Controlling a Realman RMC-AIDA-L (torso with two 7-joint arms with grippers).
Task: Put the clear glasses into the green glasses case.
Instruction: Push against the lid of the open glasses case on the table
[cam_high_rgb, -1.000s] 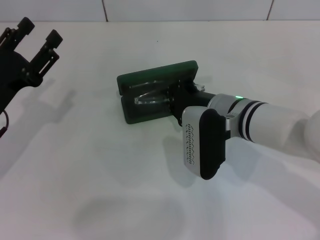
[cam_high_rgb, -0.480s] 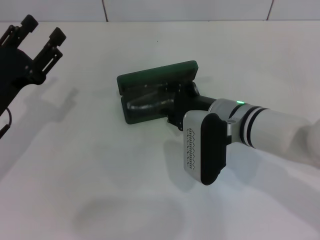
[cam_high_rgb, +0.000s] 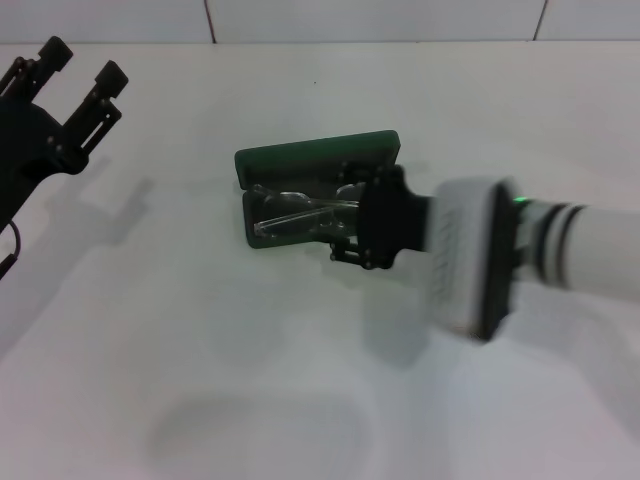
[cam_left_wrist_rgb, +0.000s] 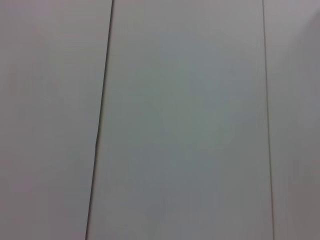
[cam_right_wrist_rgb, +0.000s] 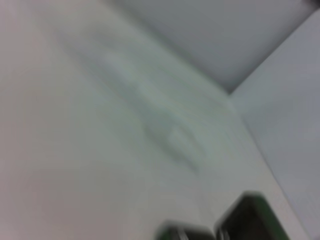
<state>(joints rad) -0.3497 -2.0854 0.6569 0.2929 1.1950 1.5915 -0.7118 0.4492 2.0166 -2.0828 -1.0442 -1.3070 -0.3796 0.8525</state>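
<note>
Fingers of the left gripper (cam_high_rgb: 78, 68) stand spread apart with nothing between them, raised at the far left of the white table (cam_high_rgb: 200, 380), much where they were a second ago. The right gripper (cam_high_rgb: 372, 222) is open and still opening, its black fingertips at the right end of the case and partly hidden. Half a second ago the right wrist showed its rounded black-and-white camera housing face on; now that arm has rolled and appears smeared with motion, and its black end has drawn back slightly from the case.

Near the table's middle sits the dark green hard clamshell glasses case (cam_high_rgb: 315, 158), open, its lid standing up behind the tray. Inside the black tray lie the fully transparent eyeglasses with a colourless plastic frame (cam_high_rgb: 295, 212), their thin clear arms running lengthwise along the interior; before, the arm covered more of them.
</note>
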